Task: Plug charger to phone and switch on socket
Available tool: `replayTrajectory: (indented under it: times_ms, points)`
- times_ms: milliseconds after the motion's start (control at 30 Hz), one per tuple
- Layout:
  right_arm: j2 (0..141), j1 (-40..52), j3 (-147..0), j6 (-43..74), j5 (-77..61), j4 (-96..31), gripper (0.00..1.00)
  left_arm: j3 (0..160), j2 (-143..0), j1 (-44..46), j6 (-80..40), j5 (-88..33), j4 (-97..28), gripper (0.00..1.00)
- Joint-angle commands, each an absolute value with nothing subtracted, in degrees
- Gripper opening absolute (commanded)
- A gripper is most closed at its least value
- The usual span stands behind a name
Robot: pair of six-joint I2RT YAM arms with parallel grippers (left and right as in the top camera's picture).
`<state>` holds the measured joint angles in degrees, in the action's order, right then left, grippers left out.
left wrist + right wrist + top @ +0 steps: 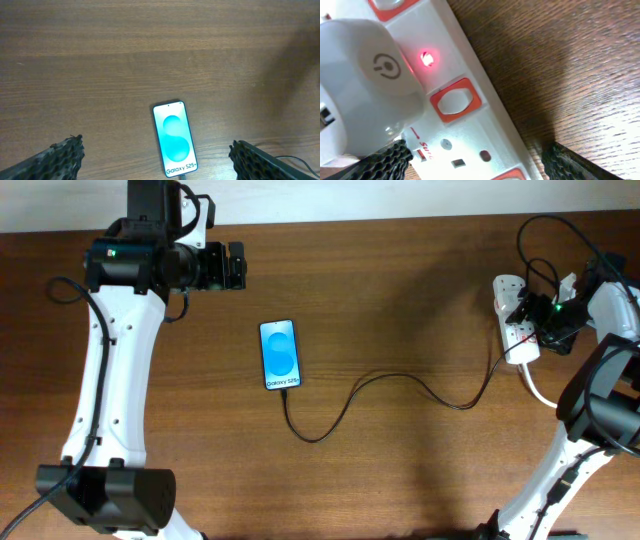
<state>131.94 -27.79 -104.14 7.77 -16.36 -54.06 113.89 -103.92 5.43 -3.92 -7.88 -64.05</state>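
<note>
The phone (280, 354) lies flat at mid-table, screen lit blue and white with "Galaxy S25" text; it also shows in the left wrist view (173, 138). The charger cable (400, 380), thin and black, runs from the phone's lower end in a curve to the socket (518, 320) at the right. In the right wrist view the socket (470, 130) is white with orange-red switches, a red light glows, and a white adapter (365, 75) is plugged in. My right gripper (475, 162) is open just above the socket. My left gripper (157, 160) is open, high above the phone.
The socket's thick white cord (540, 392) trails toward the front right. Thicker black robot cables (545, 230) loop at the back right. The left arm's base (105, 495) stands at the front left on the wooden table (400, 300).
</note>
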Motion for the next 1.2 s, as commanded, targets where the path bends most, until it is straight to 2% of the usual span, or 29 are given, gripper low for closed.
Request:
replayTrajectory:
  times_ms: [0, 300, 600, 667, 733, 767, 933, 1167]
  points:
    - [135.3, -31.7, -106.6, 11.8, -9.9, -52.8, 0.90, 113.8, -104.1, 5.1, -3.4, -7.5, -64.1, 0.99]
    - [135.3, -40.9, -127.4, 12.1, -11.7, -68.4, 0.90, 113.8, -104.1, 5.1, -3.4, -7.4, -64.1, 0.99]
    - [130.7, -39.5, -160.7, 0.4, -26.0, -93.0, 0.87, 113.8, -104.1, 5.1, -3.4, -7.5, -64.1, 0.99]
    - [128.9, -38.1, -168.0, -1.1, -26.6, -97.3, 0.89, 113.8, -104.1, 5.1, -3.4, -7.5, -64.1, 0.99]
    - [125.0, -35.7, -171.0, -1.1, -26.8, -97.3, 0.98, 113.8, -104.1, 5.1, -3.4, -7.5, -64.1, 0.99]
    - [122.7, -34.3, -171.0, -1.1, -26.8, -97.3, 1.00, 113.8, -104.1, 5.1, -3.4, -7.5, -64.1, 0.99]
    - [110.1, -24.5, -171.0, -1.1, -26.8, -97.3, 0.98, 113.8, -104.1, 5.1, -3.4, -7.5, -64.1, 0.99]
    - [100.0, -10.0, -171.0, -1.1, -27.0, -97.3, 0.98, 113.8, -104.1, 5.1, -3.4, -7.5, -64.1, 0.99]
